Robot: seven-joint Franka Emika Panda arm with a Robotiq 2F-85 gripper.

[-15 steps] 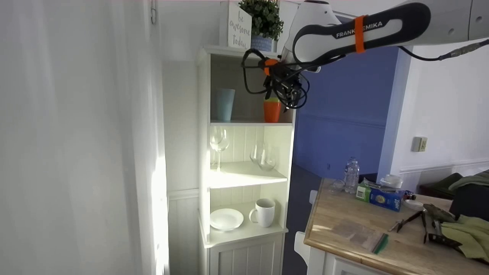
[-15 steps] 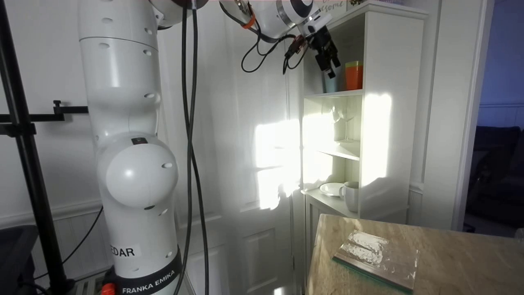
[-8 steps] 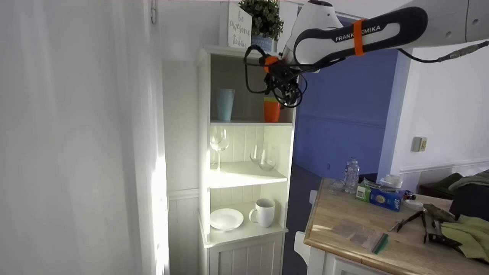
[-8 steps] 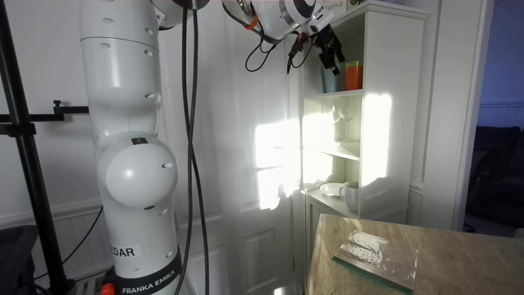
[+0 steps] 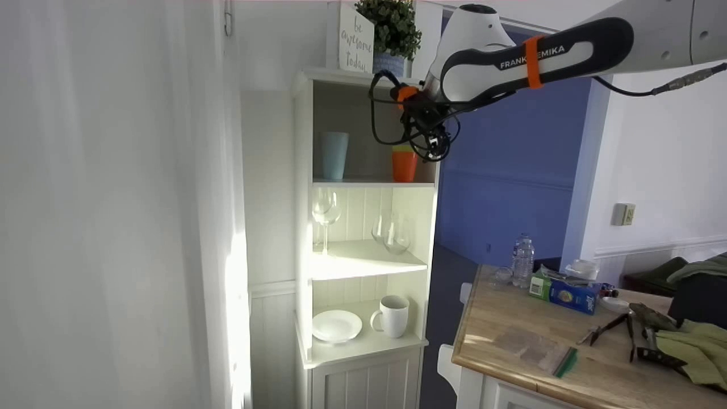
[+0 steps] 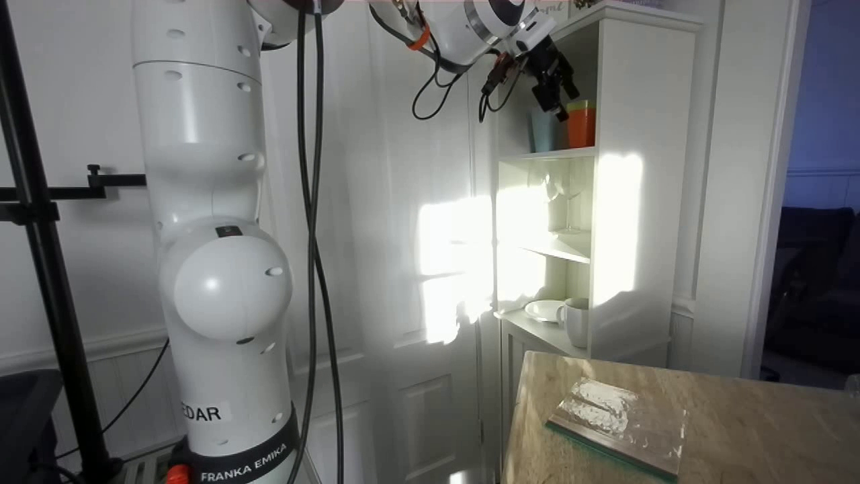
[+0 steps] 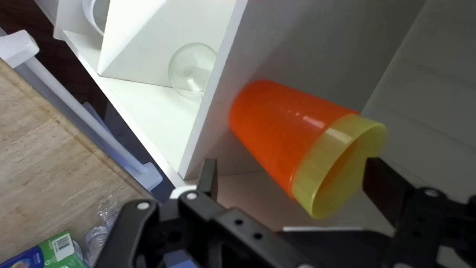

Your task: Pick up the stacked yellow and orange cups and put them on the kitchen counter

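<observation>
Hovering gripper: is gaping wide, holding nothing.
Cups: are standing on the shelf, middle right of the wrist view.
Rim: a crooked finger could be bumping it, knocking them over.

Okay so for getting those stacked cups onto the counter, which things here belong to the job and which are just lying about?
For the job:
stacked cups
counter
gripper

Just lying about:
blue cup
mug
plate
wine glass
bag
bottle
box
plant
sign
</observation>
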